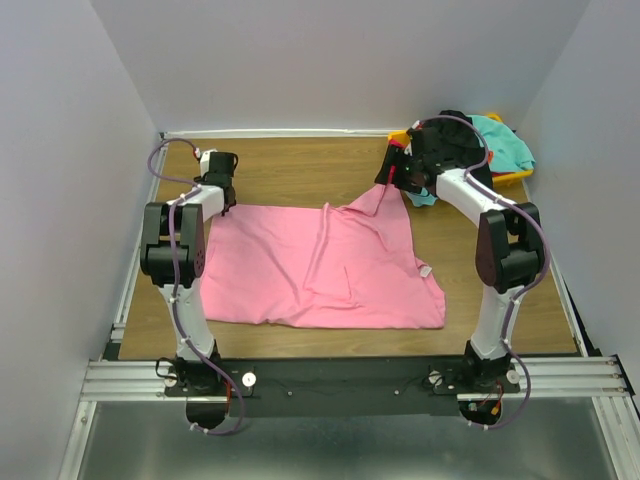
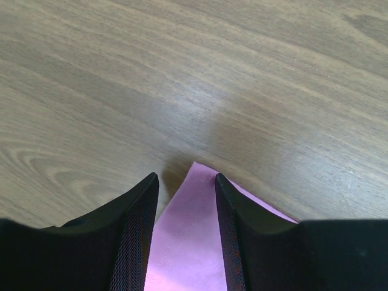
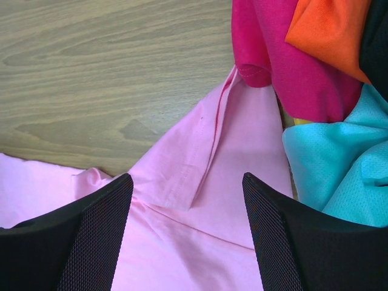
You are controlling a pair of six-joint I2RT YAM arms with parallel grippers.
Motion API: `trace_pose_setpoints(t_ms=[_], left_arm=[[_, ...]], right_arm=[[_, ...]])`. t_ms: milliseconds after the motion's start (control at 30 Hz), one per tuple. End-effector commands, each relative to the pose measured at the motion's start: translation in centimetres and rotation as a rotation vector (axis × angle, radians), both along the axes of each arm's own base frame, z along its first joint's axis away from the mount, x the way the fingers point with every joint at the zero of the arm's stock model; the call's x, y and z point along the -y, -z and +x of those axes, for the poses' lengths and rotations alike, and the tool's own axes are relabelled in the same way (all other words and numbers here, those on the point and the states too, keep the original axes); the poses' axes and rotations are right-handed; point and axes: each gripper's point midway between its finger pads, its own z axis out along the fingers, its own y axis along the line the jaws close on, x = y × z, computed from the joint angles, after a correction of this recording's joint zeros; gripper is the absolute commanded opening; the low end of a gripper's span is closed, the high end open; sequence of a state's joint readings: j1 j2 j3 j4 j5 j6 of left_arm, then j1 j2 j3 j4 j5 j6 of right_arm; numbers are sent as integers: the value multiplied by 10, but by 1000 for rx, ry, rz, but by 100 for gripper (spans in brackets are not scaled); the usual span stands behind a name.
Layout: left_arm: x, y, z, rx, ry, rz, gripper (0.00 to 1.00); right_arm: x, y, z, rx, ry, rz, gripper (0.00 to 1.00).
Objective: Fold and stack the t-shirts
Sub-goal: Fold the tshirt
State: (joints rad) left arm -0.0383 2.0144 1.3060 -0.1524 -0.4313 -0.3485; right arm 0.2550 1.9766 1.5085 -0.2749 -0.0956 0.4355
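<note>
Tabletop [image 1: 300,160]: wood, boxed in by walls at L, far side and R. Bare wood is seen across the far strip btwn the two hands, plus narrow margins along the L and R edges.

Pink t-shirt [image 1: 330,270]: spread mostly flat at ctr of the tabletop, its near hem close to the near edge. The far-R part is pulled into a peak toward the far-R corner, w/ a raised crease running back from it.

Left arm [image 1: 175,250] is stood at the shirt's L edge, right arm [image 1: 500,250] at its R edge.

Yellow bin [image 1: 510,178]: far-R corner, heaped w/ shirts. A teal shirt [image 3: 339,163], a magenta shirt [image 3: 285,54] and an orange-red shirt [image 3: 330,30] are piled there, the magenta one touching the pink peak.

Right hand [image 3: 188,177]: fingers held wide apart above the pink peak's seam, just beside the pile; nothing is gripped.

Left hand [image 2: 187,177]: set low at the far-L corner of the pink shirt. Fingers are apart, w/ the corner tip lying btwn them and open wood ahead.
</note>
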Motion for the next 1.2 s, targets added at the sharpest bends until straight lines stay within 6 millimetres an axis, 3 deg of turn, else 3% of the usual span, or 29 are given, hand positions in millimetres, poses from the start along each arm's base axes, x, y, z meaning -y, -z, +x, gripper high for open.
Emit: trace_pose_setpoints(t_ms=[0,333,633,833,967,1167], left_arm=[[-11,1,2,-29,-19,46,50],[-10,6,7,-54,10,61,49],[-8,13,4,-77,37,56,38],[-6,19,-2,-96,52,48,25],[-6,18,-9,-100,56,51,0],[-14,17,-18,-103,27,82,0]], right_arm=[[-4,1,0,9,-31,11,80],[-6,7,1,-4,-41,13,80],[-7,14,2,-15,-49,10,80],[-8,10,2,-8,-51,13,80],[-7,11,3,-10,-49,14,80],[-10,23,8,-28,-56,17,80]])
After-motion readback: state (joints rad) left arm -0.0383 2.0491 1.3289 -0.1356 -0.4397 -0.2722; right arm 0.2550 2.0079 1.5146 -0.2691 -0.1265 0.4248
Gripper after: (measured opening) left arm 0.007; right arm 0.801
